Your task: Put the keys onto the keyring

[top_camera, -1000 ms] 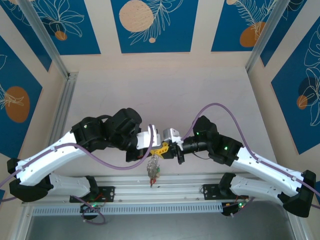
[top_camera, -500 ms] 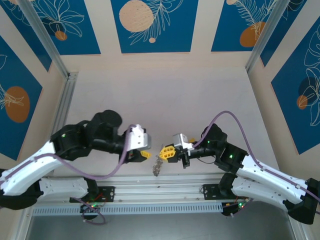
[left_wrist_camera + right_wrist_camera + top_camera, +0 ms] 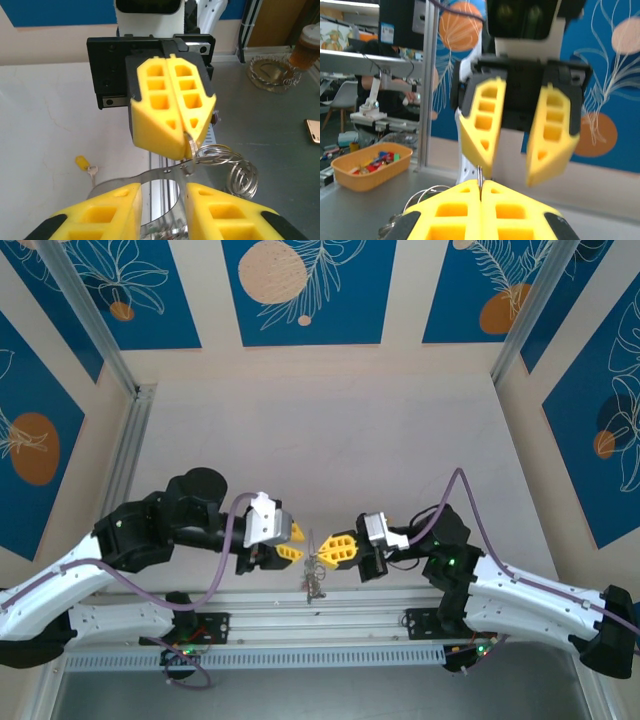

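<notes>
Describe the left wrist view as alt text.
The right gripper, yellow fingers shut, faces the camera pinching the wire keyring at its tip. The left gripper sits open just below; a yellow-tagged key lies on the table at left.

No text, brand, number or sign is reading legibly. A small blue label (image 3: 386, 33) on the dark panel (image 3: 405, 20) is carrying print in the right wrist view, too blurred to read.

light: bright, even | shadows: soft | right wrist: blurred | overhead: sharp
</notes>
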Robot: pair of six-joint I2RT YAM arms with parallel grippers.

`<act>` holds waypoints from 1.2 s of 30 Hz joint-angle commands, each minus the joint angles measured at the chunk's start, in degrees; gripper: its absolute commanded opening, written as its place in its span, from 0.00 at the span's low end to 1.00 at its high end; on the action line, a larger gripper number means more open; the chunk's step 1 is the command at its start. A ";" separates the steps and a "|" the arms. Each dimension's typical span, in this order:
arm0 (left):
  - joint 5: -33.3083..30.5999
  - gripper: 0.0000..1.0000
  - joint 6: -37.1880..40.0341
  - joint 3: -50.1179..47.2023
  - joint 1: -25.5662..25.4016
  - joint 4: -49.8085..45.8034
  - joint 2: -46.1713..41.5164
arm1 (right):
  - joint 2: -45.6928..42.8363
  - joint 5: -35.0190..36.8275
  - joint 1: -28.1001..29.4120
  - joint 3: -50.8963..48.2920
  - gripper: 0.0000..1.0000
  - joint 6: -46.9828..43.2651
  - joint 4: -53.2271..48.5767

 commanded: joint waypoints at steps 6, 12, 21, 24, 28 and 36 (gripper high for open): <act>4.09 0.26 -0.33 -1.88 -0.57 7.44 -1.22 | -0.02 6.89 1.71 -0.28 0.00 2.42 15.81; 5.13 0.26 -1.25 -3.05 -0.57 10.66 -1.94 | 0.74 9.04 1.84 -0.89 0.00 4.35 18.88; 4.94 0.22 -0.33 -2.73 -0.57 13.74 -2.30 | 0.72 6.29 1.77 -0.83 0.00 4.18 17.55; 6.19 0.21 -0.51 -2.44 -0.57 14.56 -2.28 | 0.66 6.42 1.77 -0.86 0.00 4.13 17.26; 7.27 0.22 -1.29 -2.70 -0.74 15.71 -1.95 | 0.68 6.86 1.82 -0.85 0.00 4.17 17.44; 7.46 0.25 -1.30 -3.11 -0.92 17.16 -1.00 | 1.07 7.22 1.82 -1.03 0.00 4.00 18.38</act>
